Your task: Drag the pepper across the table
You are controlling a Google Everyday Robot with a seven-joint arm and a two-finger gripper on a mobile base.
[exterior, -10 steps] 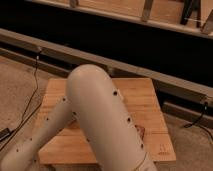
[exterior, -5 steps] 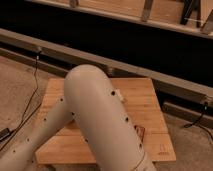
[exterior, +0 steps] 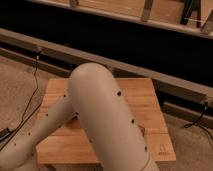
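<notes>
Big cream-white robot arm (exterior: 107, 117) bends over the square light-brown plank-wood table (exterior: 145, 100), covering its middle. The gripper and the pepper aren't visible w/ the arm in front.

This is looking like a lab or testing space rather than a home. A small wooden table (exterior: 145, 107) of pale planks is standing alone on a speckled, carpet-like floor (exterior: 17, 82), with a black cable (exterior: 30, 107) trailing loosely across that floor at the left and another cable (exterior: 199, 116) hanging at the right. Behind the table a long grey rail (exterior: 150, 75) is running across a dark, black-lined wall (exterior: 125, 42), and light wooden boards with metal brackets (exterior: 146, 10) are sitting above it. A large cream robot arm (exterior: 105, 125) is filling the foreground; the claw is lying hidden from view.
</notes>
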